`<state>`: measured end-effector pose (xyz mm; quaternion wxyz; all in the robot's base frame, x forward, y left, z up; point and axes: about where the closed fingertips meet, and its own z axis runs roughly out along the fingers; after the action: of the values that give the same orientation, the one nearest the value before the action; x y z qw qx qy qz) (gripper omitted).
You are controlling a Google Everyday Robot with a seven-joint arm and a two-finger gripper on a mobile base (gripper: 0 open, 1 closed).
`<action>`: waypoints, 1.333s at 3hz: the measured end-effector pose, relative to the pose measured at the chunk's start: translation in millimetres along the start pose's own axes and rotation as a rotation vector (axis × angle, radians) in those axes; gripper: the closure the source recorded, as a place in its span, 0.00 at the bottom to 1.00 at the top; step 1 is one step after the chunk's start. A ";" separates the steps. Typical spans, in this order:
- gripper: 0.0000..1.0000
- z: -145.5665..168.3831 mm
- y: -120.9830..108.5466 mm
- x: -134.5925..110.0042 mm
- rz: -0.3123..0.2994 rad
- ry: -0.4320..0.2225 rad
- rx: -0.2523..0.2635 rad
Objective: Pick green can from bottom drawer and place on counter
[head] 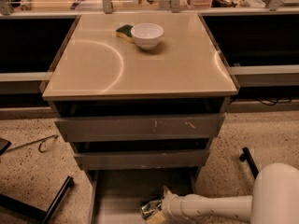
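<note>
Slippage is risked if the small dented shiny green can (148,208), lying in the deep grey metal bottom drawer (117,195) at the gripper (158,206), is lifted before clamping, which cannot be told, is complete.

Glossy counter (177,69); shiny can (149,207) — hand (158,214) in grey-metal drawer (121,195)

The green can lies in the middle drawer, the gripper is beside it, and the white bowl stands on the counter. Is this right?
Not quite: the camera view shows the can in the bottom drawer, not the middle one. The rest holds: the gripper is beside it, low in that drawer, and the bowl stands on the counter.
</note>
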<state>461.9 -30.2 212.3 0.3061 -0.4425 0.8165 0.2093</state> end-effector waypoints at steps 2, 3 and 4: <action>0.00 32.4 -7.5 -1.6 -0.031 -0.005 0.001; 0.00 45.8 -9.5 4.0 -0.039 -0.004 -0.002; 0.00 59.8 -15.0 21.5 -0.036 -0.002 0.005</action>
<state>484.4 -14.2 153.2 0.3119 -0.4562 0.8086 0.2019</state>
